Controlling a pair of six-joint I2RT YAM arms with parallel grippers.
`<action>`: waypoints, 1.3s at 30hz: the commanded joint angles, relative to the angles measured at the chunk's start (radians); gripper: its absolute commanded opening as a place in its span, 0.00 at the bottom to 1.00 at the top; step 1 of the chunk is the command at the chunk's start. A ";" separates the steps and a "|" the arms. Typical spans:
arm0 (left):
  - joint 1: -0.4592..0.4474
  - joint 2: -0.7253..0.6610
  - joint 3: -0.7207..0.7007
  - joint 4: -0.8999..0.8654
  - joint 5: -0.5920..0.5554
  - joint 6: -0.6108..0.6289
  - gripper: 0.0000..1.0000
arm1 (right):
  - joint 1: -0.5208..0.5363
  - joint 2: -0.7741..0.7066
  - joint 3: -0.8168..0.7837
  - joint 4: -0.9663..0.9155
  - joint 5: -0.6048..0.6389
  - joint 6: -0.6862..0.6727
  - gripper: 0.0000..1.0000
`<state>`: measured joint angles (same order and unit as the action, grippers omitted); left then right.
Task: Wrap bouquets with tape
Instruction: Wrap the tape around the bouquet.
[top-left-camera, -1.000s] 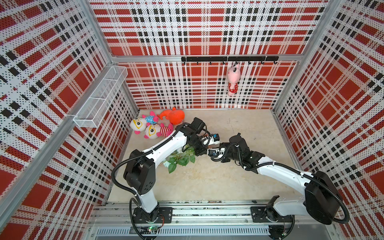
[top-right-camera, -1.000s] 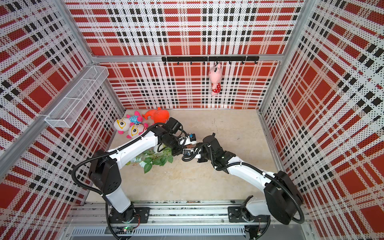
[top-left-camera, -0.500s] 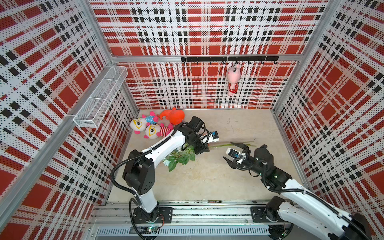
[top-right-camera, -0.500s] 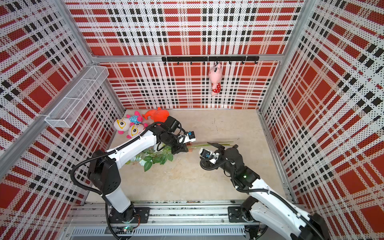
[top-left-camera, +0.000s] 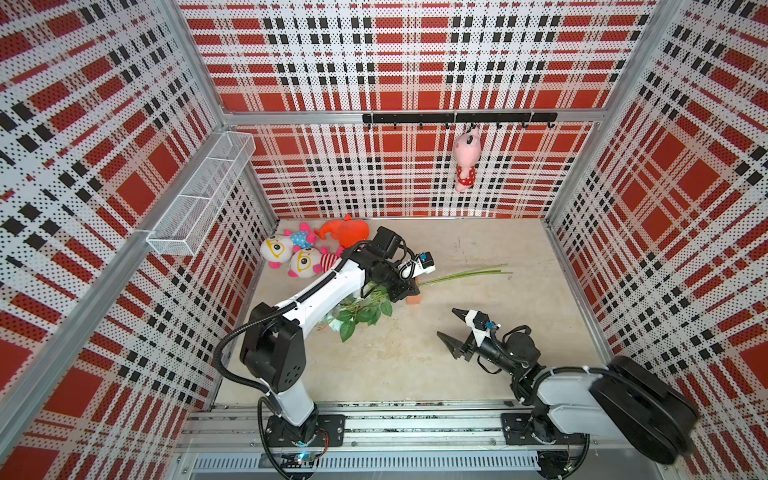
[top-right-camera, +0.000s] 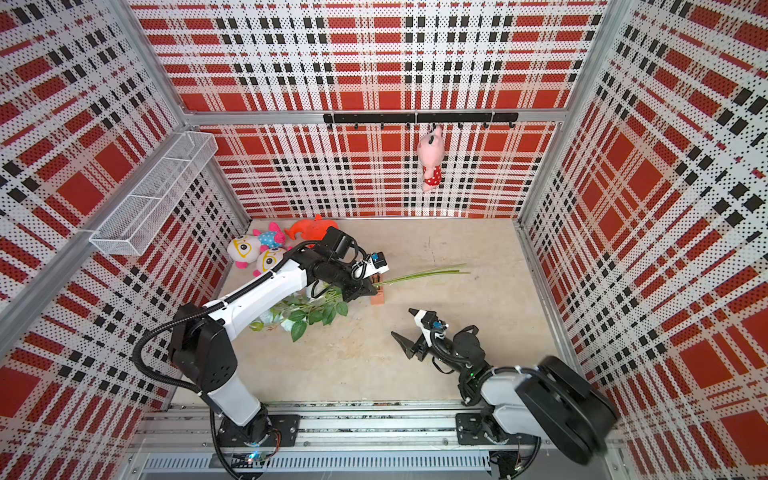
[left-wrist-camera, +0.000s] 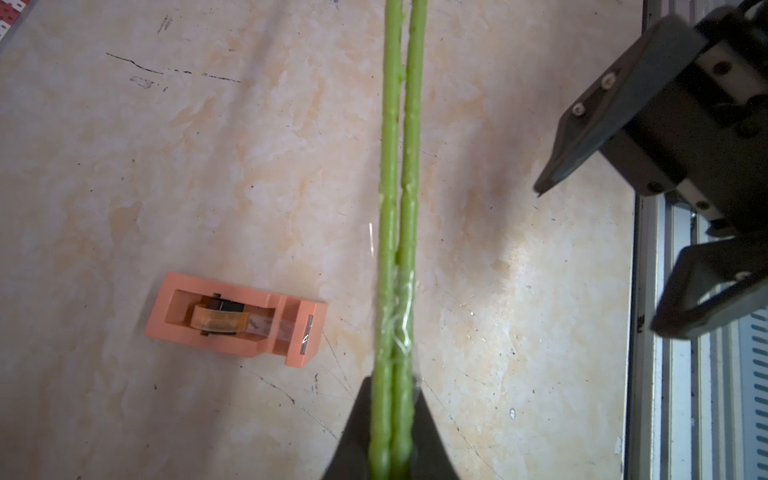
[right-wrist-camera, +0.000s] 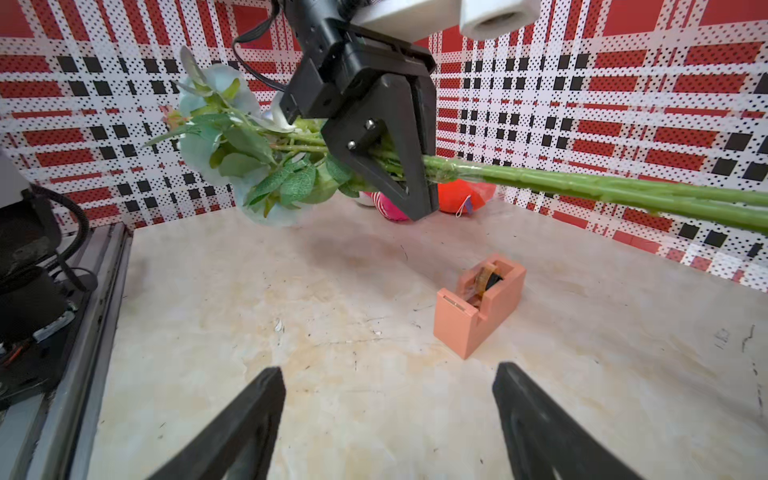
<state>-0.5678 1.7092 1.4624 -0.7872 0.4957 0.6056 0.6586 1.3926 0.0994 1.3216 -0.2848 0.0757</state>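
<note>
The bouquets are one bunch (top-left-camera: 361, 313) of pale blue-white roses and green leaves, held off the floor. Its long stems (top-left-camera: 465, 275) point right. My left gripper (top-left-camera: 405, 293) is shut on the stems (left-wrist-camera: 399, 208), where a shiny clear film wraps them just past the jaws. The orange tape dispenser (top-left-camera: 413, 300) stands on the floor under that hand, also in the left wrist view (left-wrist-camera: 237, 320) and right wrist view (right-wrist-camera: 478, 307). My right gripper (top-left-camera: 448, 323) hangs open and empty at front right, well apart from the stems, as both top views (top-right-camera: 402, 322) show.
Several plush toys (top-left-camera: 307, 253) lie in the back left corner. A pink plush (top-left-camera: 465, 164) hangs from the hook rail on the back wall. A wire basket (top-left-camera: 199, 199) is fixed to the left wall. The metal base rail (top-left-camera: 374, 419) runs along the front.
My right gripper was at the stems beside the left hand; it has opened and drawn back to the front right. The left arm and bouquet have risen slightly.
</note>
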 joint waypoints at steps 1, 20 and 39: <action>-0.009 -0.036 0.026 0.011 0.027 -0.007 0.00 | -0.004 0.144 0.087 0.313 0.021 0.042 0.81; -0.004 -0.067 0.041 0.008 0.054 -0.005 0.00 | -0.026 0.331 0.266 0.318 0.046 0.037 0.84; -0.014 -0.038 0.037 -0.006 0.038 0.004 0.00 | -0.037 0.300 0.260 0.318 -0.181 0.018 0.54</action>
<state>-0.5735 1.6749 1.4654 -0.7856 0.5224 0.5877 0.6258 1.7218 0.3752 1.5364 -0.4408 0.1055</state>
